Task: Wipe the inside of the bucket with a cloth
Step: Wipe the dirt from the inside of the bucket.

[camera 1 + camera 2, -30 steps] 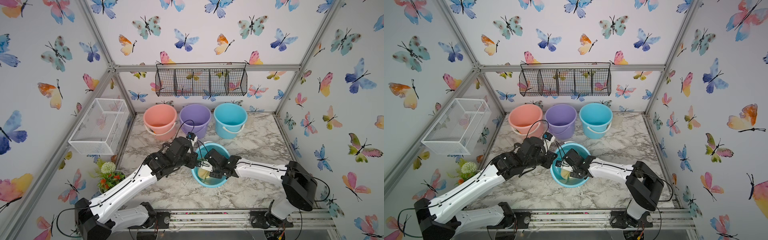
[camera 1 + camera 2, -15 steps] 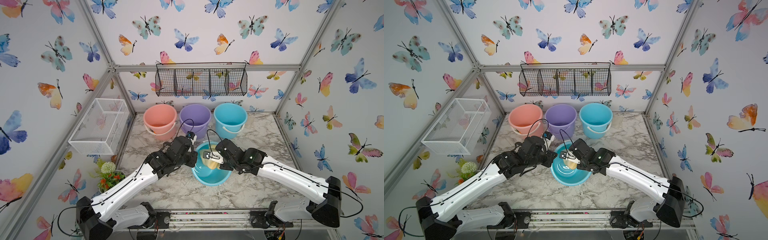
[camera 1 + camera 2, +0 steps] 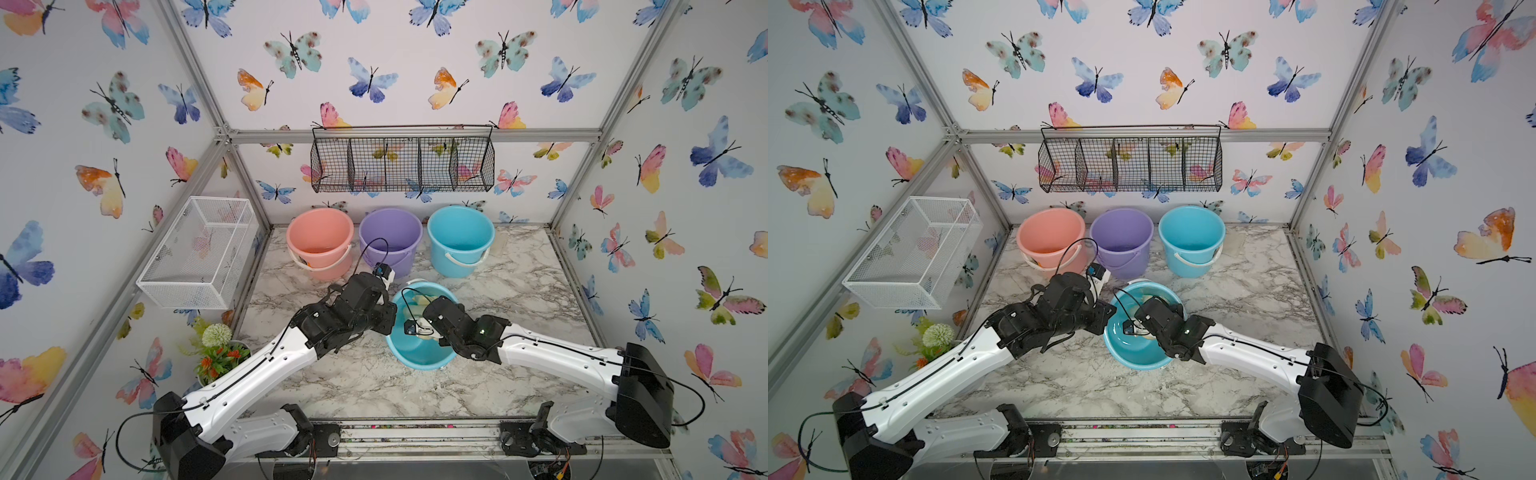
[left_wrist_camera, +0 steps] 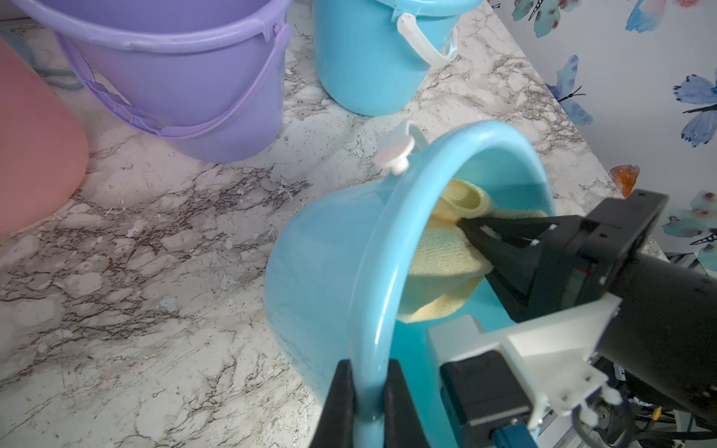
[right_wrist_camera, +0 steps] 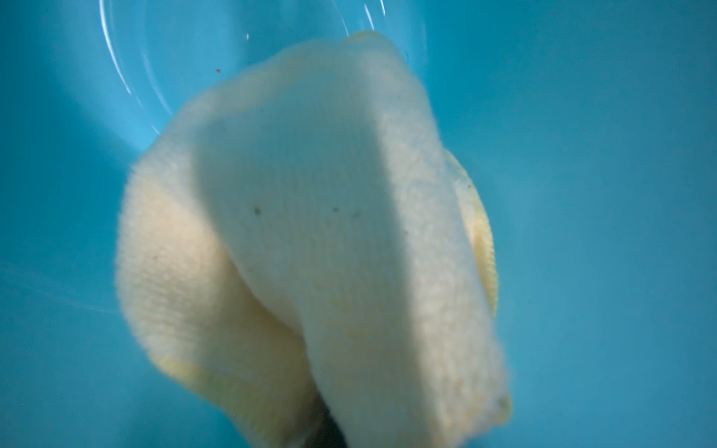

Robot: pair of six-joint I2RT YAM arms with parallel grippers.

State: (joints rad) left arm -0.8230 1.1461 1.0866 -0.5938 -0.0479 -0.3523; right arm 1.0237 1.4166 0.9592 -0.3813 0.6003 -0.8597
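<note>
The table (image 3: pixel 519 291) holds a blue bucket (image 3: pixel 415 353) that is tipped up, with its mouth facing the right arm. The left gripper (image 4: pixel 368 388) is closed tight on the bucket's rim, with the wall pinched in the middle, and it holds the bucket tipped. The right gripper (image 4: pixel 471 232) reaches in through the mouth and is closed on the cloth (image 4: pixel 438 263). The cloth bunches up just past its tips, just inside the bucket's mouth, well short of the bottom. I cannot tell if it touches the wall. The wiping looks under way. Things could go wrong from here. The rim is thin and smooth, so a hard push from the right gripper could make it slide out of the left gripper. Then the bucket would drop flat or roll. It seems only a small bit of cloth is pinched, so rubbing could pull it free. The right arm's wrist is close to the rim and could bump it.
</note>
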